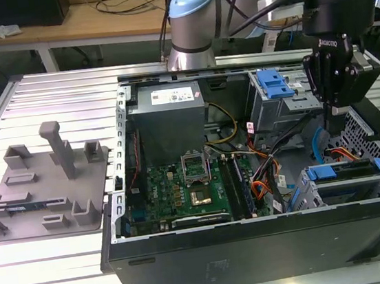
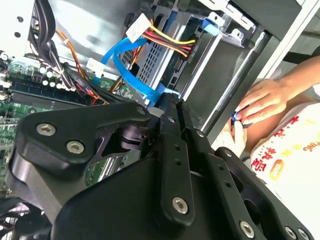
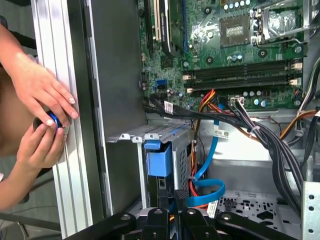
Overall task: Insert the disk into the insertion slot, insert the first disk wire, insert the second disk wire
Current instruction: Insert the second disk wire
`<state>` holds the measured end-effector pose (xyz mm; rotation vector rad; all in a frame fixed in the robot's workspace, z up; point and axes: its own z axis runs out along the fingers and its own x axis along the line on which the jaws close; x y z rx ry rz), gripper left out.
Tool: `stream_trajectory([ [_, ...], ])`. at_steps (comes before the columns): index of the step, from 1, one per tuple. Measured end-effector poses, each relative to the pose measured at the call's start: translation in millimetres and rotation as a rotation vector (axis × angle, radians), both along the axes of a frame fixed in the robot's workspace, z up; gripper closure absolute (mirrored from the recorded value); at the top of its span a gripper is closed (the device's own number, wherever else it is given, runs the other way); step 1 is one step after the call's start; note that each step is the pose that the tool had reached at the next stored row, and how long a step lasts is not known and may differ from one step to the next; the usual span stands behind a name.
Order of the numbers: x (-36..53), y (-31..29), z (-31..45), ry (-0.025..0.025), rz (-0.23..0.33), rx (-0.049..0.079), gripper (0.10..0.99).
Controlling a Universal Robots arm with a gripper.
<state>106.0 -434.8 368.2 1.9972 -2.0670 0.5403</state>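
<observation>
The disk's blue carrier (image 1: 339, 171) lies inside the insertion slot, a grey perforated cage (image 1: 306, 193) at the case's corner on the exterior view's right. Its blue end (image 3: 159, 159) shows in the cage mouth (image 3: 131, 135) in the first wrist view. My gripper (image 1: 331, 116) hangs just above the cage. Its fingers stand together (image 2: 170, 100) on a blue flat wire (image 2: 125, 60) whose black plug (image 3: 181, 194) sits at the fingertips (image 3: 173, 197). A black plug on red, yellow and orange wires (image 2: 140, 27) hangs loose near the cage.
The open case holds a green motherboard (image 1: 195, 183), a grey power supply (image 1: 168, 103) and a taller bay with a blue latch (image 1: 273, 84). Cable bundles (image 3: 260, 135) cross beside the cage. A person's hands (image 3: 42, 100) hold something small at the case's outer wall. A grey fixture plate (image 1: 43, 188) lies on the exterior view's left.
</observation>
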Motion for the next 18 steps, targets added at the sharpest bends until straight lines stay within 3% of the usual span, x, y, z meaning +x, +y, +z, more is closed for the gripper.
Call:
stream_trajectory([
  [2,0.7,-0.1,0.0,0.0142,-0.002,0.001,0.925],
  [3,1.8,-0.1,0.0,0.0248,-0.003,0.002,0.925],
  [12,16.8,-3.7,-0.8,0.0493,-0.003,0.013,0.925],
  [14,22.0,-4.8,-2.0,0.0641,-0.003,0.032,0.925],
  [15,24.8,-5.8,-2.3,0.0681,-0.002,0.05,0.925],
  [17,26.8,-9.5,-2.5,0.069,-0.002,0.109,0.925],
  [18,26.9,-10.4,-2.6,0.0688,-0.003,0.127,0.925],
])
